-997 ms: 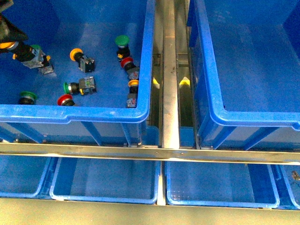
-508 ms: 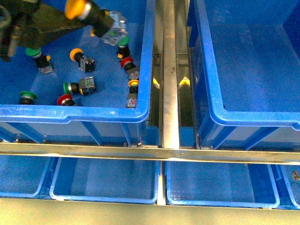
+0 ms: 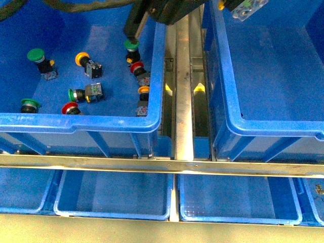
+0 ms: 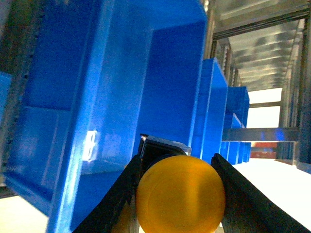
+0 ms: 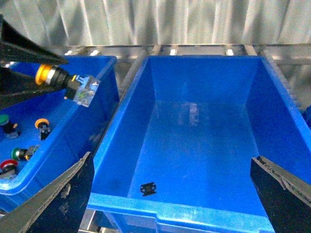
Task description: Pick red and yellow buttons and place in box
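Nearest to me, under the metal rail (image 3: 162, 164), I count four shallow trays (image 3: 114, 195), the outer two cut off at the frame edges. Beyond the rail two deep crates stand side by side, the left crate (image 3: 76, 124) and the box (image 3: 273, 129). Loose on the left crate's floor I count eight switches: two red buttons (image 3: 71, 108) (image 3: 136, 67), two yellow buttons (image 3: 82, 59) (image 3: 144, 91) and four green buttons (image 3: 29, 105) (image 3: 76, 94) (image 3: 35, 54) (image 3: 131, 45). One small dark piece (image 5: 148, 188) lies on the box's floor near its front wall. My right hand (image 5: 170, 158) hangs in front of the box with its fingers (image 5: 58, 199) spread wide and nothing between them. Farther back, my left arm (image 3: 167, 10) reaches across from over the left crate toward the box. The left hand (image 4: 180, 184) is clamped on the held yellow button (image 5: 68, 82), one finger on each side of its cap. That button is up in the air by the box's left wall, toward the far end. Its long axis is roughly level and runs across the crates, with the cap pointing left and the clear contact block pointing right, toward the box.
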